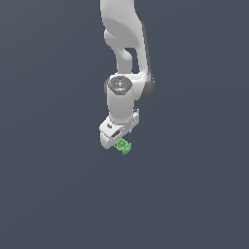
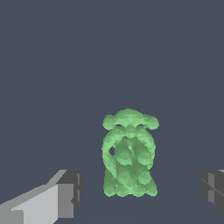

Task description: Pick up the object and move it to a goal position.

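The white arm (image 1: pixel 125 58) hangs down from the top of the exterior view over a plain dark grey ground. Its gripper (image 1: pixel 118 137) points downward. The small green object (image 1: pixel 123 146) sits at the gripper's tip; finger spacing cannot be made out.

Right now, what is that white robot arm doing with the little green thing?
The white robot arm is reaching down to a tiny, knobbly green object. Its tool sits right over the piece. In the wrist view, the green object lies between the two fingers, which stand apart on either side with gaps, not touching it. So the tool is open and the piece has not been grabbed yet. It looks ready to close on it.
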